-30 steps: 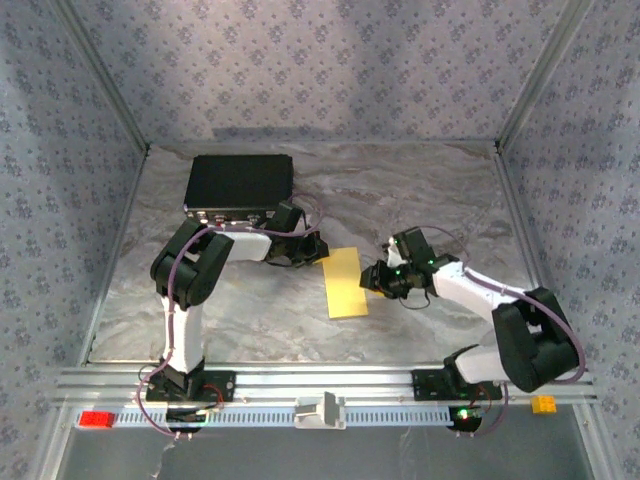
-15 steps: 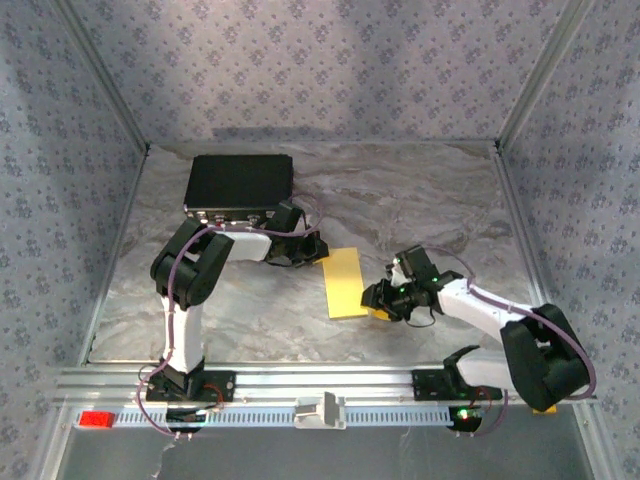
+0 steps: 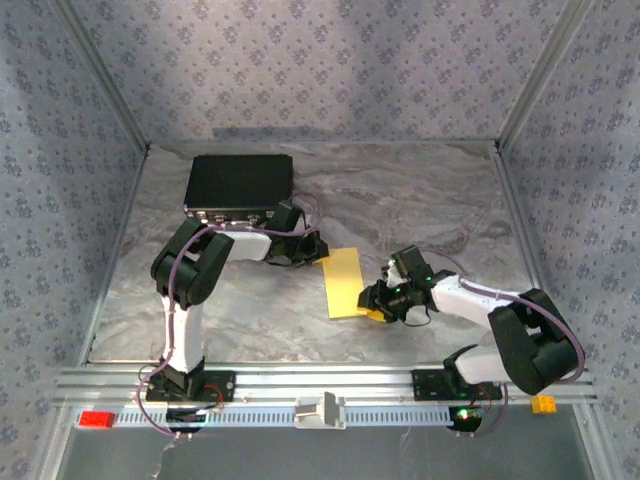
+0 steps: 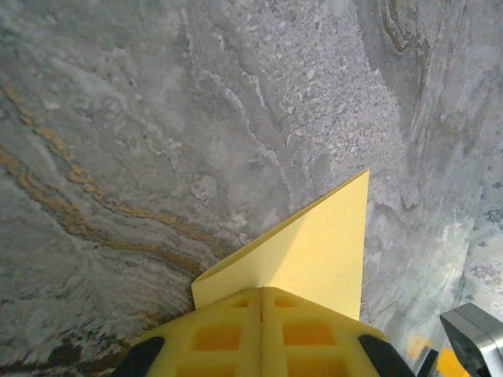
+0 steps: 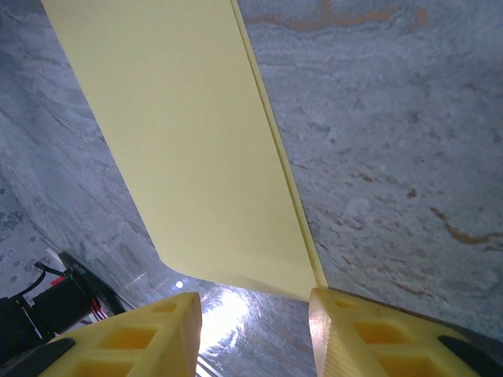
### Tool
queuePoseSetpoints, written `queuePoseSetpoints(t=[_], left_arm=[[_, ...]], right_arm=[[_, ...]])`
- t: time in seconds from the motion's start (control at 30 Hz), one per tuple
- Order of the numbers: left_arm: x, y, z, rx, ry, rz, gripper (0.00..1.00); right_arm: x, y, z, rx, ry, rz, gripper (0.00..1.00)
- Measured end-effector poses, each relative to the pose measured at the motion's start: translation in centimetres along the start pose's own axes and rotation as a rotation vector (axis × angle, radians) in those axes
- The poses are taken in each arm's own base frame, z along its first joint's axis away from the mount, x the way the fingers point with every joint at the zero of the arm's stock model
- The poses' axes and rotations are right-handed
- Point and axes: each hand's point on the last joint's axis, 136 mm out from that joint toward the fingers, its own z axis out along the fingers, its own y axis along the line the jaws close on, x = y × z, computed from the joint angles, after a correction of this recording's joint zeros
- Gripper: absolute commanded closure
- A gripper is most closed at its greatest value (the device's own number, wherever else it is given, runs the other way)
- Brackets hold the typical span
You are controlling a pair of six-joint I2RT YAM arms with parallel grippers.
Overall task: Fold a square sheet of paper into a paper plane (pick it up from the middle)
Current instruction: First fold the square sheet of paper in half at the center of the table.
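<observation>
Paper comes to one pale-yellow sheet of paper (image 3: 344,283), folded into a narrow strip. It lies flat on the marbled table (image 3: 420,190), to the right of the one black case (image 3: 240,182) and on its near side. Two claws are at the strip. The left claw (image 3: 318,256), just off the case's near right corner, has its fingers (image 4: 228,338) pressed together, tips on the strip's far left corner; I cannot tell whether they pinch it. The right claw (image 3: 376,302), farther from the case, has its fingers (image 5: 369,338) apart. The strip's near end reaches between them, its long edge running up to the right-hand finger. One red brick (image 3: 98,419) and one orange-yellow block (image 3: 543,404) sit by the front rail (image 3: 400,416), well apart from the case.
</observation>
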Motion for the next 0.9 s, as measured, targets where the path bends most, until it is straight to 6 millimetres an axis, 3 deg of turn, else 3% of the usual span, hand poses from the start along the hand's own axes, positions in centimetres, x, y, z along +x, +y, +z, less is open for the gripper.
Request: queuePoseSetpoints(t=[0.47, 0.9], left_arm=[[0.0, 0.0, 0.0, 0.0, 0.0, 0.0, 0.94], [0.0, 0.0, 0.0, 0.0, 0.0, -0.001, 0.94]], right_arm=[[-0.1, -0.3, -1.1, 0.025, -0.039, 0.001, 0.58], [-0.2, -0.2, -0.4, 0.003, -0.014, 0.005, 0.58]])
